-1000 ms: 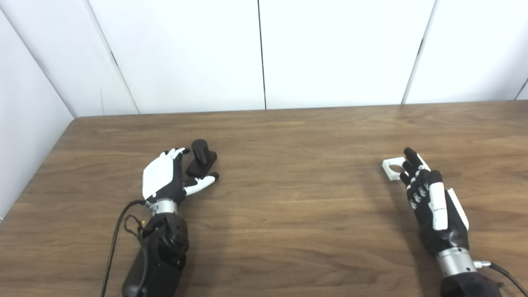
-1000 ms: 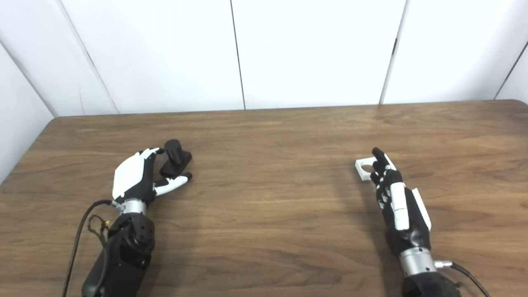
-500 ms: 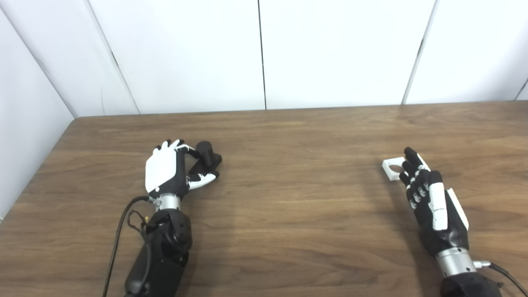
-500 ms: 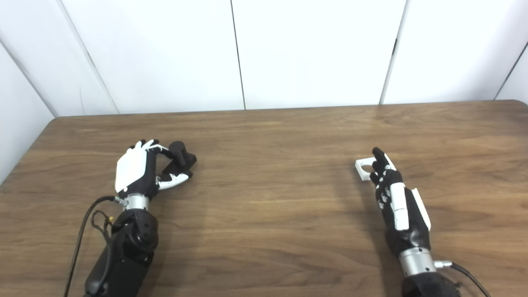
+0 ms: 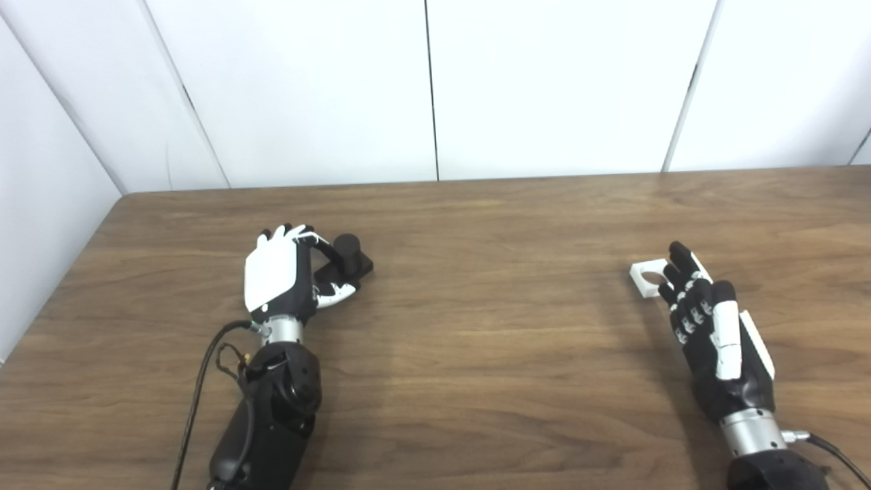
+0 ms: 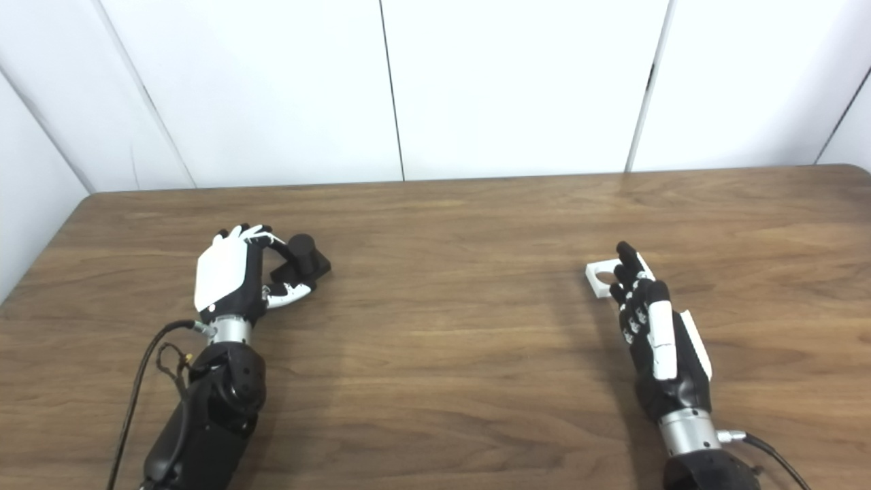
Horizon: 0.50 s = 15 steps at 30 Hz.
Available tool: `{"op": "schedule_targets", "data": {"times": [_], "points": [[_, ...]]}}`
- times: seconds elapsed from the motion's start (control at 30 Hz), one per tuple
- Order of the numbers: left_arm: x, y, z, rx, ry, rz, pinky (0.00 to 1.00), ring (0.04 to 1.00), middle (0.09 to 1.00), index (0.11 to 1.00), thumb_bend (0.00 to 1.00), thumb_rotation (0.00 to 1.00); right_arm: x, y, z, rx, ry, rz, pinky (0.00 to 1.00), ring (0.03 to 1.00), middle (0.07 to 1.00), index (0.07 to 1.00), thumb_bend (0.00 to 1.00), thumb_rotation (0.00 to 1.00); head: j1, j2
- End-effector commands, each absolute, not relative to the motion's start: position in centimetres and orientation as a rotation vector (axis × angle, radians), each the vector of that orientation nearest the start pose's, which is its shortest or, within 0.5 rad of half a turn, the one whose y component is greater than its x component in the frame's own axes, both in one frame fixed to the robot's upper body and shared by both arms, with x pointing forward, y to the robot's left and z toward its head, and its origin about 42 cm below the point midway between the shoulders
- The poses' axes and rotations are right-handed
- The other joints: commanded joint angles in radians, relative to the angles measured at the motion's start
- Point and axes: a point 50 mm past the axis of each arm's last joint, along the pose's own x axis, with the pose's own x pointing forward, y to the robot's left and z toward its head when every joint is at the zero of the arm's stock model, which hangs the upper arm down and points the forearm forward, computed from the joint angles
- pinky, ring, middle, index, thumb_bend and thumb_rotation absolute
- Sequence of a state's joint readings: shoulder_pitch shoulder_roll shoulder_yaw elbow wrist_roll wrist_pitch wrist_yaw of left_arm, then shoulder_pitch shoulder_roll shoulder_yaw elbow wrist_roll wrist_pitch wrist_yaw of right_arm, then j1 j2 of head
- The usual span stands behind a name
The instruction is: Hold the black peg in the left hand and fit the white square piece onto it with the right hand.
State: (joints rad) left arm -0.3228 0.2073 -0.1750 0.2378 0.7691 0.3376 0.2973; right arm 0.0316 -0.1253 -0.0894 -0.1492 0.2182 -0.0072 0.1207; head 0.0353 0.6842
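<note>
The black peg (image 5: 348,254), a short cylinder on a square black base, rests on the wooden table (image 5: 490,327) at the left. My left hand (image 5: 280,275) has its index finger curled against the cylinder's left side and its thumb against the base's near side, gripping it. The white square piece (image 5: 648,275) with a round hole lies flat on the table at the right; it also shows in the right eye view (image 6: 601,277). My right hand (image 5: 714,327) lies just right of it, open, fingers stretched out, fingertips touching or covering its right edge.
White wall panels (image 5: 435,88) stand behind the table's far edge. The table's left edge and rounded corner are close to my left arm. A black cable (image 5: 197,381) hangs from my left wrist.
My left hand moved forward and curled its fingers around the peg. The peg shifted a little right and away and now stands more upright. My right hand has barely moved.
</note>
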Motion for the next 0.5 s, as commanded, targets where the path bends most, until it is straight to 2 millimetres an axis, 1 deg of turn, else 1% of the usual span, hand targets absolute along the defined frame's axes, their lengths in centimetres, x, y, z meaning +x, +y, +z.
{"op": "schedule_targets", "data": {"times": [0.0, 0.23, 0.47], "points": [[38.6, 26.0, 13.2, 1.089, 0.043, 0.303, 1.00, 0.941, 0.855, 0.489, 0.52, 0.07, 26.5, -26.7, 12.9, 0.091, -0.144, 0.051, 1.00, 1.000, 1.000, 0.942, 0.63, 1.00, 0.000, 0.002], [38.1, 25.8, 12.7, 1.075, 0.067, 0.291, 1.00, 0.940, 0.847, 0.488, 0.52, 0.07, 26.4, -26.7, 13.1, 0.093, -0.146, 0.052, 1.00, 1.000, 1.000, 0.939, 0.62, 1.00, 0.000, 0.005], [37.2, 25.3, 12.5, 1.023, 0.073, 0.261, 1.00, 0.942, 0.849, 0.488, 0.52, 0.07, 26.4, -26.7, 13.1, 0.086, -0.142, 0.047, 1.00, 1.000, 1.000, 0.940, 0.63, 0.99, -0.003, 0.009]]}}
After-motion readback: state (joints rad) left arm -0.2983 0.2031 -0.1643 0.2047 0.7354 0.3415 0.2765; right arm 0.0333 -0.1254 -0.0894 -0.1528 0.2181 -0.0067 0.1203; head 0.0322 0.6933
